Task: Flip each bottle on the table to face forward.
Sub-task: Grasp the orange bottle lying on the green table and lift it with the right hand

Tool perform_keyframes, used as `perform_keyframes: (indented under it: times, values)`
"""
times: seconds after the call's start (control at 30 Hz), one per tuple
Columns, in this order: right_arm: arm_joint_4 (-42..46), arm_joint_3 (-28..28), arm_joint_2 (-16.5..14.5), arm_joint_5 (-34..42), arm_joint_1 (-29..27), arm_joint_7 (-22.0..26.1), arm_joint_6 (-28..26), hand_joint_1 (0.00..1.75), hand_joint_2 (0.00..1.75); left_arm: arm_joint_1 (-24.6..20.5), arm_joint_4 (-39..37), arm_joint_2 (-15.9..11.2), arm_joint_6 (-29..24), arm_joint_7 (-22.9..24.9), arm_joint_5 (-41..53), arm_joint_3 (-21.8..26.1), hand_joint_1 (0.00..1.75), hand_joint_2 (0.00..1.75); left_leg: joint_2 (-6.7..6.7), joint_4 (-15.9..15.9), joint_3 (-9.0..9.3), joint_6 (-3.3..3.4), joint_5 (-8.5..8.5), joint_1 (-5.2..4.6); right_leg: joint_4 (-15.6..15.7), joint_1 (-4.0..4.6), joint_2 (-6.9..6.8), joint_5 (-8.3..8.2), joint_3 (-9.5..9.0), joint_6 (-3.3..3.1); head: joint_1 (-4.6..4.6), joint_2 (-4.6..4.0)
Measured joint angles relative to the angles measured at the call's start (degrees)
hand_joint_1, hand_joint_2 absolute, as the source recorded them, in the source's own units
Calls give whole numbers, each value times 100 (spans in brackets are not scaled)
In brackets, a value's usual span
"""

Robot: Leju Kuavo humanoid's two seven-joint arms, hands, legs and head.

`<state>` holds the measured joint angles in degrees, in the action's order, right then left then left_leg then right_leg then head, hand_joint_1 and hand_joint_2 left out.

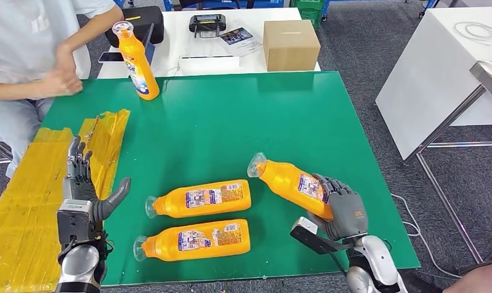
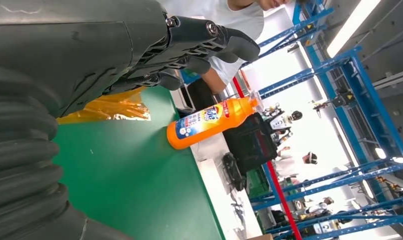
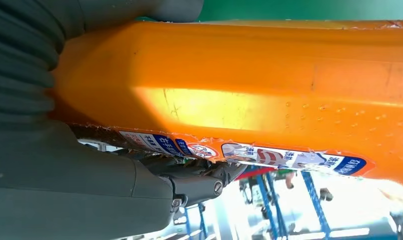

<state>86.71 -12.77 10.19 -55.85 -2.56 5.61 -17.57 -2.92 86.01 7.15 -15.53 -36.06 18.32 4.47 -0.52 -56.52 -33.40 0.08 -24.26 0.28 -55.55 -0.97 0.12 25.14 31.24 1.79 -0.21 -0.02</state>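
Observation:
Several orange bottles with clear caps are on the green table (image 1: 231, 122). My right hand (image 1: 344, 207) grips one bottle (image 1: 292, 183) by its base, tilted, cap toward the upper left; the right wrist view shows its orange body (image 3: 239, 85) close up with the label edge. Two bottles lie flat side by side near the front edge, one (image 1: 204, 198) behind the other (image 1: 198, 239), labels up, caps pointing left. A fourth bottle (image 1: 137, 61) (image 2: 209, 122) stands upright at the far left corner. My left hand (image 1: 88, 189) is open over the front left, holding nothing.
Yellow tape (image 1: 42, 177) covers the table's left strip. A person sits at the far left, hands (image 1: 60, 76) together near the upright bottle. A cardboard box (image 1: 290, 43) and black devices rest on the white table behind. A white table (image 1: 439, 67) stands to the right.

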Motion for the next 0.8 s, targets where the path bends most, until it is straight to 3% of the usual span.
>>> perform_keyframes:
  times: [0.17, 0.33, 0.43, 0.57, 0.8]
  values:
    - [91, 73, -288, 685, 38, 506, -284, 175, 175, -2, -16, -5, 320, 166, -31, -70, 0, 175, 1, 0, -1, 0, 0, 0, 0, 0, 0, 0, 2, 0, 1, 0]
    - [-93, 67, -813, 1879, 460, 1370, -186, 175, 175, -321, -354, -50, 1700, 626, -380, -490, 0, 175, 1, 1, -1, 7, 8, 0, 0, 0, 0, -3, 1, 2, 1, 0]
    - [-297, 33, -1090, 2171, 667, 1579, -111, 175, 175, -491, -551, -80, 2231, 790, -561, -787, 0, 175, 0, 0, -1, 8, 11, 0, -2, 0, 0, -5, -1, 4, 1, 0]
    - [-567, -27, -1361, 2285, 893, 1648, -63, 175, 175, -676, -731, -121, 2445, 853, -720, -1095, 0, 175, 0, 0, -2, 8, 12, 0, -3, 0, 0, -6, 0, 5, 2, 0]
    - [-818, -98, -1568, 2407, 1053, 1738, 85, 175, 175, -791, -836, -197, 2661, 875, -844, -1346, 0, 175, 0, 0, -9, 8, 10, 0, -3, 0, 0, -5, 7, 5, 2, 0]
